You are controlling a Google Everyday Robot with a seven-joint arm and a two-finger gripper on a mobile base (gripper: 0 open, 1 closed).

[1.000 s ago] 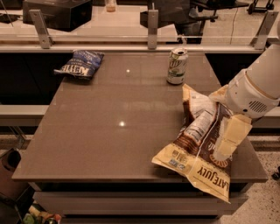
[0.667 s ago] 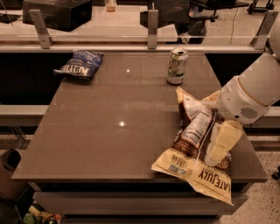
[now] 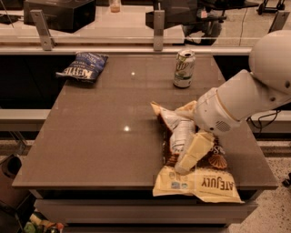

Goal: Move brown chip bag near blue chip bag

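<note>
The brown chip bag (image 3: pixel 213 184), large, crinkled, brown and cream with "LATE JULY" lettering, lies at the front right of the table (image 3: pixel 100 132), its lower end hanging over the front edge. My gripper (image 3: pixel 183 157) reaches in from the right and is closing on the bag's middle, with one cream finger (image 3: pixel 193 152) lying across the top of it. The blue chip bag (image 3: pixel 83 66), small and dark blue with "KETTLE" lettering, lies at the far left corner of the table, well away from the brown bag.
A green-white soda can (image 3: pixel 183 68) stands upright at the back right, just beyond the brown bag. A rail with metal posts (image 3: pixel 158 29) runs behind the table. A dark box (image 3: pixel 59 11) sits on the counter beyond it.
My gripper and the brown chip bag have shifted together to the left across the table. The blue bag and the can have not moved.
</note>
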